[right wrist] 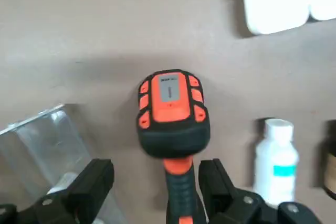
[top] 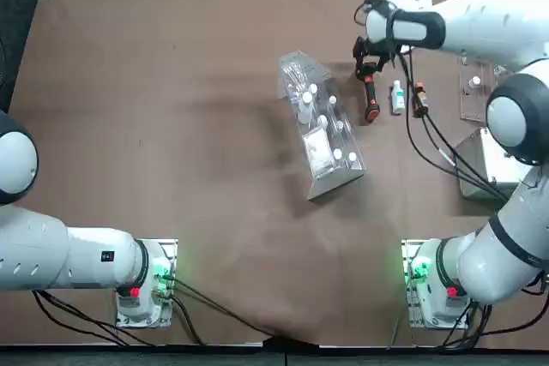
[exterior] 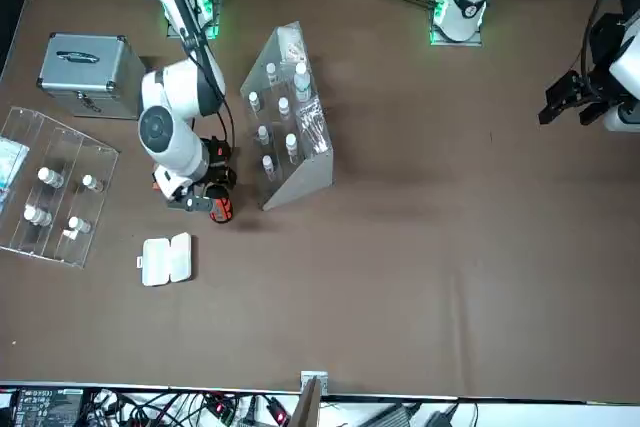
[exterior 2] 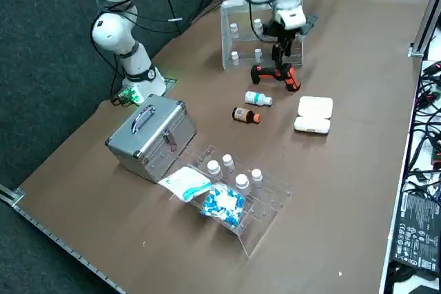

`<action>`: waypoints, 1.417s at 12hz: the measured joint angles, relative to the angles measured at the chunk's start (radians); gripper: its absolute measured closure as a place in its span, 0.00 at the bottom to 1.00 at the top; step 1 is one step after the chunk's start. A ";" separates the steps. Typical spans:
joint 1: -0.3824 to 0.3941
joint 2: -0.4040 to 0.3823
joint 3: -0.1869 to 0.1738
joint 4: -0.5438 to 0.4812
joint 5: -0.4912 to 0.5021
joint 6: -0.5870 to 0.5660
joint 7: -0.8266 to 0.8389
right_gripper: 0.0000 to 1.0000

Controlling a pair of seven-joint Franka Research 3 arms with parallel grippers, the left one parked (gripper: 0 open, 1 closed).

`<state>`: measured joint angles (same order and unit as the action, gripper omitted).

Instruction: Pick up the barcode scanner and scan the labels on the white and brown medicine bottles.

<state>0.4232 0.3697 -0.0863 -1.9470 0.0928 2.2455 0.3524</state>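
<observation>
Right tool point(right wrist: 156, 190): fingers spread | barcode scanner point(right wrist: 175, 114): handle between them, on bench point(right wrist: 94, 35)

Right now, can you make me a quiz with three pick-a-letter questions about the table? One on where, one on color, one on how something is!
1. What lies beside the white bottle?
A) the brown bottle
B) a red cup
C) a banana

2. What color is the band on the white bottle?
A) black
B) blue-green
C) pink

3. How is the white clamshell case?
A) shut
B) upside down
C) open

Right letters:
1 A: the brown bottle lies by the white bottle.
2 B: its band shows blue-green near the right gripper, whose open fingers have the barcode scanner between them.
3 C: the two halves of the white clamshell case are spread side by side.
</observation>
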 joint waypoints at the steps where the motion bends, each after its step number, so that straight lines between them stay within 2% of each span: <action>1: 0.000 -0.022 -0.003 0.034 -0.009 -0.066 -0.002 0.00; 4: -0.011 -0.082 -0.021 0.165 -0.049 -0.274 -0.051 0.00; 6: -0.039 -0.120 -0.035 0.248 -0.053 -0.366 -0.117 0.00; 10: -0.092 -0.181 -0.057 0.345 -0.053 -0.429 -0.179 0.00; 11: -0.104 -0.205 -0.066 0.376 -0.053 -0.474 -0.181 0.00; 14: -0.114 -0.257 -0.101 0.406 -0.054 -0.548 -0.198 0.00; 17: -0.130 -0.302 -0.117 0.435 -0.054 -0.628 -0.238 0.00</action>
<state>0.2936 0.0676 -0.2037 -1.5119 0.0387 1.6180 0.1141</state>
